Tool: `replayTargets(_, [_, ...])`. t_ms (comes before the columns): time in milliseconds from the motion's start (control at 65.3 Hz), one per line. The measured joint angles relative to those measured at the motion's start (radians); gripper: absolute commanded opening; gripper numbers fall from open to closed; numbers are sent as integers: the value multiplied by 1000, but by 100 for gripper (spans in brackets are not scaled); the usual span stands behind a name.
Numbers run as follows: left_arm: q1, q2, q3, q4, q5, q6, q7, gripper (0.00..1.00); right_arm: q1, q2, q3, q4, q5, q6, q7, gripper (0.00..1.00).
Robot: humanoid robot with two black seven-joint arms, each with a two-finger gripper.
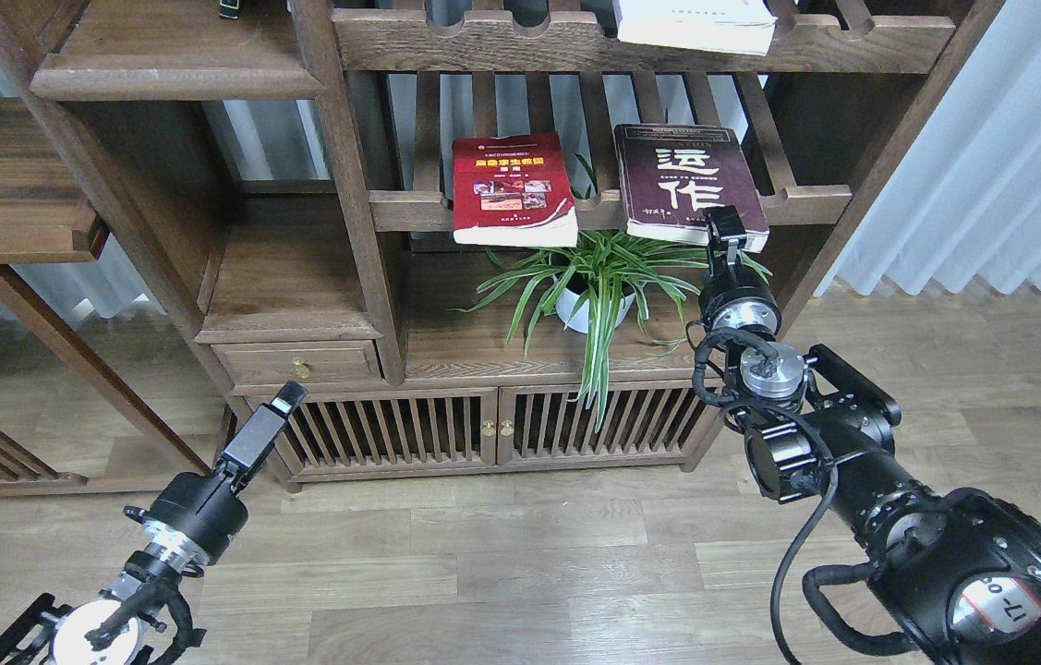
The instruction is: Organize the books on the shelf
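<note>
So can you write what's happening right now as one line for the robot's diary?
right gripper at maroon book's front edge, grip unclear | left gripper low, holding nothing | red book, white book on slatted racks

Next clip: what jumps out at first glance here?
Two books lie on the slatted rack: a red book left, a maroon book right, above a potted plant. The right gripper is up at the maroon book's front edge; the left gripper hangs low by the cabinet doors.
</note>
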Motion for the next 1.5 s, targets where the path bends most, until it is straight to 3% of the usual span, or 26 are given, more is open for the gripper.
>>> replayTargets(184, [-1,2,-1,1,0,0,-1,100,-28,0,7,31,3,64,6,99])
replayTargets(383, [-11,2,-2,15,0,0,-1,100,-113,0,9,128,3,202,7,99])
replayTargets(612, [-16,-2,-1,37,0,0,-1,100,-369,0,15,467,2,254,8,99])
replayTargets(781, [-22,-4,4,54,0,0,-1,100,-523,0,0,588,-6,323,2,99])
replayTargets(965, [-25,-7,15,73,0,0,-1,100,-630,-1,-49,608,-55,400,-4,99])
replayTargets(1363, [-35,-39,76,167,0,0,-1,100,-777,-22,-176,577,-110,407,-4,99])
replayTargets(1500, [-52,-39,135,263,0,0,-1,100,-795,-19,-178,520,-112,406,-4,99])
